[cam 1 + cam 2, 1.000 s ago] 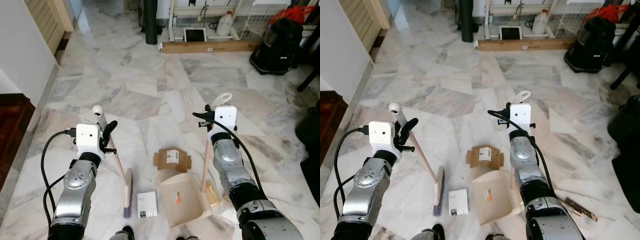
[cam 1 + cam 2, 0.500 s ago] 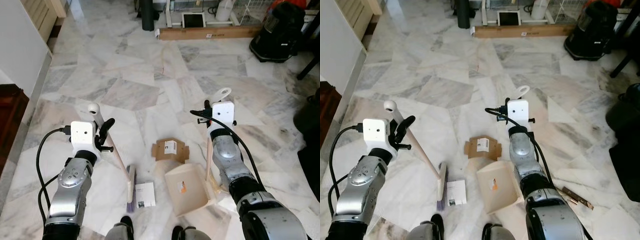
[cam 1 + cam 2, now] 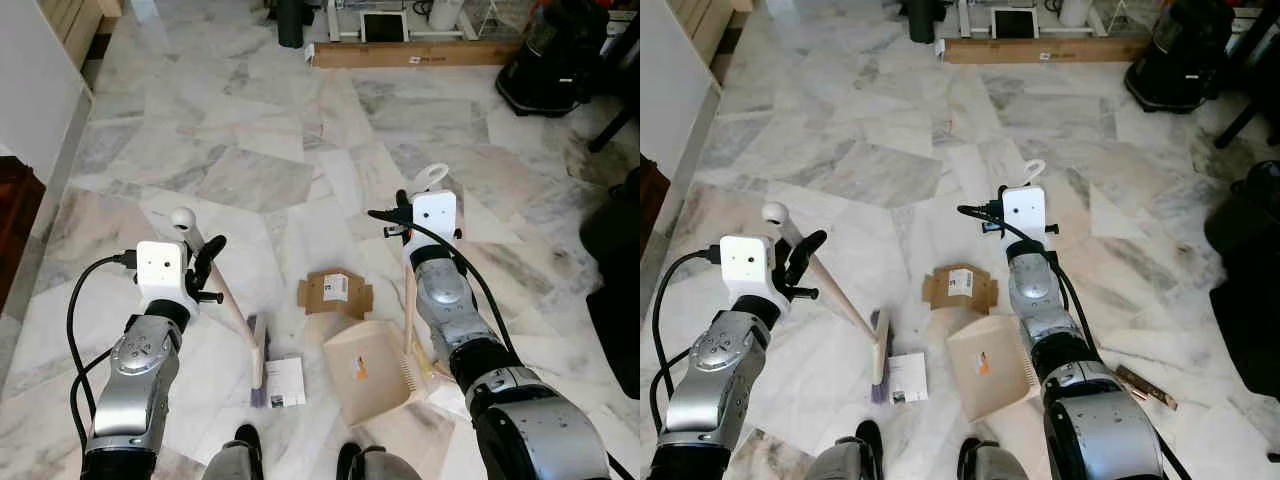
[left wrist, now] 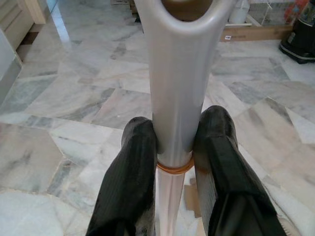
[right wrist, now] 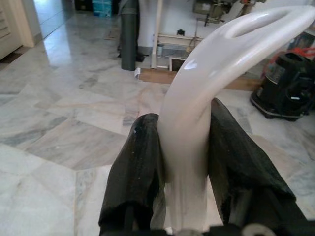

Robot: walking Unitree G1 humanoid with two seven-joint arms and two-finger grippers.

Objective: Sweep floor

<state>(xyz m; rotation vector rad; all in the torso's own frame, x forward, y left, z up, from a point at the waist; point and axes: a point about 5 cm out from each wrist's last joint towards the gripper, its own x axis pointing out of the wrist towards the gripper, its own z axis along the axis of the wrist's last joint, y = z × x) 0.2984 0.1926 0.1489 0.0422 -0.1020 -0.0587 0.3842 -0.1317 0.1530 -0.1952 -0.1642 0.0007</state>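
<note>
Black vacuum cleaner point(image 3: 548, 62) at 1 o'clock, far end of room. Long flat cardboard box point(image 3: 415, 54) at 12 o'clock along white rack base; tablet-like screen point(image 3: 383, 27) leaning just behind it. Dark upright cylinder point(image 3: 290, 14) at 11 o'clock (top cut off). White wall point(image 3: 35, 75) at 10 o'clock. Raised brown wood object at 9 o'clock.

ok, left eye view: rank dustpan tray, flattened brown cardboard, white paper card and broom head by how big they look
1. Dustpan tray, clearly the largest.
2. Flattened brown cardboard.
3. White paper card and broom head: too close to rank. The card is wider, the broom head longer and seen edge-on.

All four lie on the floor at a similar distance, so nearness barely skews this.
</note>
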